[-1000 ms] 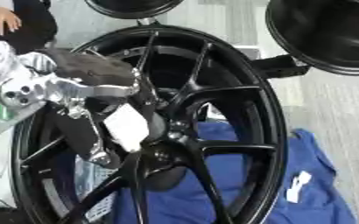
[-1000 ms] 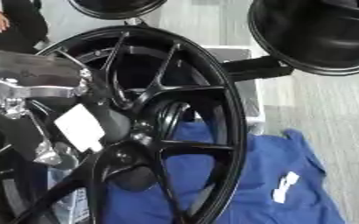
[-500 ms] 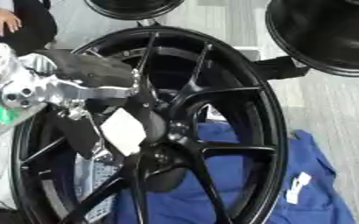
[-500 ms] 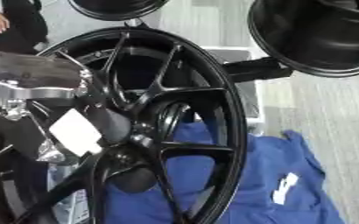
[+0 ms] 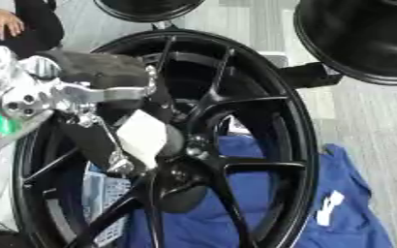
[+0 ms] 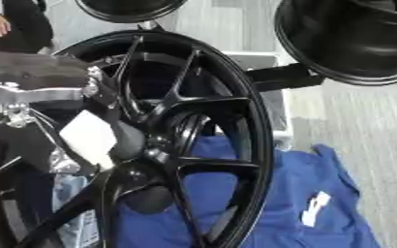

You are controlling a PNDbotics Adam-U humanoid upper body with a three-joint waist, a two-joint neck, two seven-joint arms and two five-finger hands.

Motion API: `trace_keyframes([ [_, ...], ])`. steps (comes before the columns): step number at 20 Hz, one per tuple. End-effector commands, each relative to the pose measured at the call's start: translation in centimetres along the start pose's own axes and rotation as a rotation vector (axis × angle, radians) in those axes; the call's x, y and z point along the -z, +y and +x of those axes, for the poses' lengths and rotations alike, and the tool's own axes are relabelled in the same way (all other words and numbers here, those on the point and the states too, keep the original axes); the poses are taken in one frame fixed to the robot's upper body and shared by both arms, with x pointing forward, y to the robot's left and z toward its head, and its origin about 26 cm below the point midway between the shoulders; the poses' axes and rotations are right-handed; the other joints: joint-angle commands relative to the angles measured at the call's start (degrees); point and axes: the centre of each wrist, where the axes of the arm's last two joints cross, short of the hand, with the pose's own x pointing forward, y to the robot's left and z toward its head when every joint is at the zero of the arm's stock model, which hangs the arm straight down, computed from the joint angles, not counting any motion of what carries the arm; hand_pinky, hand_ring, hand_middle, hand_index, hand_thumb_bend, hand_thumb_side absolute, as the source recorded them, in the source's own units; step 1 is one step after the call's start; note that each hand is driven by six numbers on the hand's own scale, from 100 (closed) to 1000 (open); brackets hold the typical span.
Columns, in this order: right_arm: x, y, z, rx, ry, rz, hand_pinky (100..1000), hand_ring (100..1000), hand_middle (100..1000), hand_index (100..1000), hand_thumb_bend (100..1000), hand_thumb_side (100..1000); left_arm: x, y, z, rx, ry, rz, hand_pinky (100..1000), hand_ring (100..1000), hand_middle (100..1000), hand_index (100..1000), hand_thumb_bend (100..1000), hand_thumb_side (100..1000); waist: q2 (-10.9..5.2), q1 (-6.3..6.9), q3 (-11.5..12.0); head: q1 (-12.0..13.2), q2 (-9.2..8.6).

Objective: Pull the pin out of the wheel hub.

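The left hand (image 5: 143,138) is held at the centre of the black wheel hub (image 5: 274,121), which is stood over a blue cloth (image 6: 320,193); neither its grip nor the pin can be made out.

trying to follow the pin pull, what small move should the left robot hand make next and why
Probably ease the left robot hand straight back from the hub, away from the wheel. Its fingers already reach between the spokes to the hub centre. The pin itself cannot be made out behind the white patch on the robot hand, so whether it is gripped is unclear; a slow pull seems safest.
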Motion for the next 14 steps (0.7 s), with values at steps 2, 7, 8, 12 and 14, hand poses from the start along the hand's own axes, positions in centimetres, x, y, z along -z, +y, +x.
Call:
trace_keyframes([
  [2,0.4,-0.5,0.6,-0.007,-0.024,-0.018,663,607,529,706,100,594,-1.4,1.0,-0.8,-0.012,0.032,0.041,511,454,442,533,475,100,-1.52,0.02,-0.10,-0.04,-0.52],
  [7,0.4,-0.6,0.5,-0.018,-0.028,-0.019,663,608,529,706,100,592,-3.2,2.0,-2.1,-0.048,0.056,0.112,507,442,435,531,456,100,-2.08,0.33,-0.08,-0.28,-0.48],
  [8,0.4,-0.6,0.5,-0.020,-0.028,-0.020,663,609,529,706,100,615,-3.6,2.2,-2.4,-0.057,0.057,0.130,507,442,435,531,456,100,-2.17,0.38,-0.07,-0.31,-0.53],
  [12,0.5,-0.7,0.5,-0.030,-0.032,-0.022,664,609,529,706,100,590,-5.5,3.1,-3.6,-0.139,0.068,0.204,492,418,419,521,412,100,-2.66,0.65,0.09,-0.70,-0.67],
  [14,0.5,-0.7,0.4,-0.036,-0.033,-0.026,664,610,530,706,100,590,-6.7,3.5,-4.2,-0.192,0.082,0.258,483,406,412,517,387,100,-2.81,0.74,0.32,-0.96,-0.68],
])
